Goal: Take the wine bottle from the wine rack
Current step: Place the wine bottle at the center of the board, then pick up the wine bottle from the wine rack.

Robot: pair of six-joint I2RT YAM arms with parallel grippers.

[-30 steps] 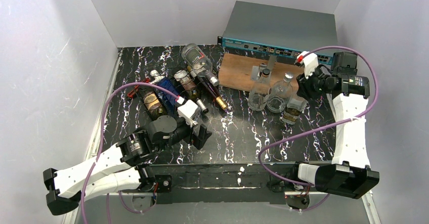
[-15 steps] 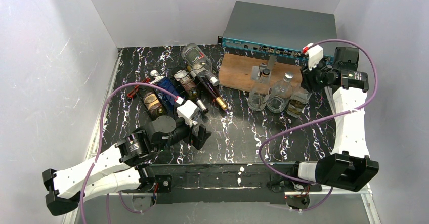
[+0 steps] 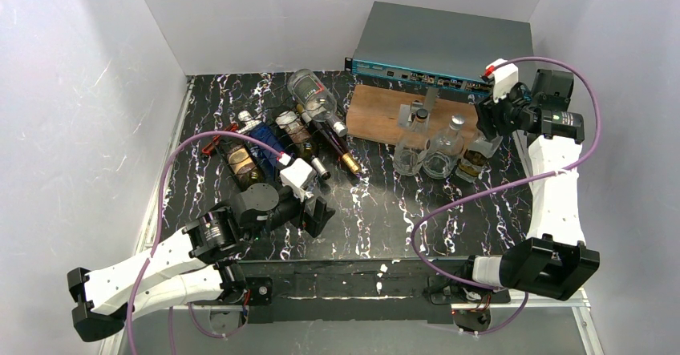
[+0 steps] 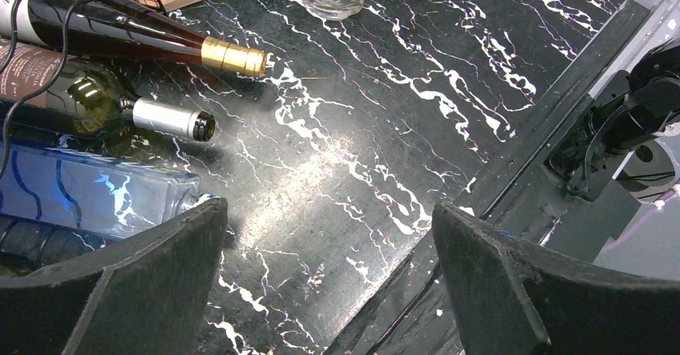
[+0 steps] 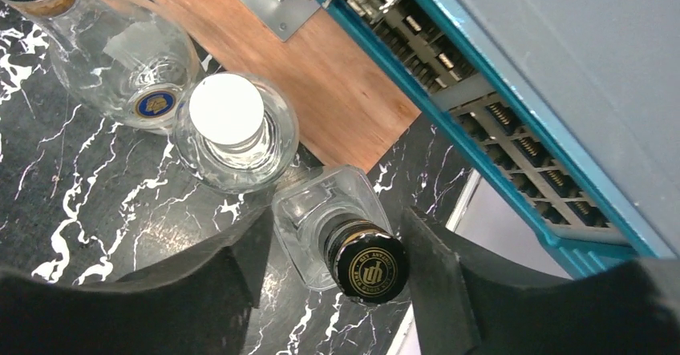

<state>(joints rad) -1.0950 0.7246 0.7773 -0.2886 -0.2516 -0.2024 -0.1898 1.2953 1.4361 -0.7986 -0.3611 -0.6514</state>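
Observation:
The black wire wine rack (image 3: 258, 180) lies at the left of the table with several bottles lying in it. They include a dark wine bottle with a gold neck (image 3: 335, 144) (image 4: 232, 55), a green bottle with a silver cap (image 3: 298, 136) (image 4: 171, 119) and a blue bottle (image 3: 264, 143) (image 4: 96, 195). My left gripper (image 3: 316, 215) (image 4: 329, 219) is open and empty, high over the table just in front of the rack. My right gripper (image 3: 483, 135) (image 5: 337, 227) is open, its jaws on either side of an upright square bottle with a black cap (image 3: 473, 161) (image 5: 369, 268).
A brown wooden board (image 3: 377, 113) lies at the back, in front of a grey and teal network unit (image 3: 441, 46). Two clear upright bottles (image 3: 410, 148) (image 3: 445, 151) stand by the board, next to the square bottle. A large clear bottle (image 3: 313, 94) lies at the rack's far end.
My right gripper has moved back and to the right, and the square bottle has shifted the same way, up against the clear bottles. The left arm has stayed still.

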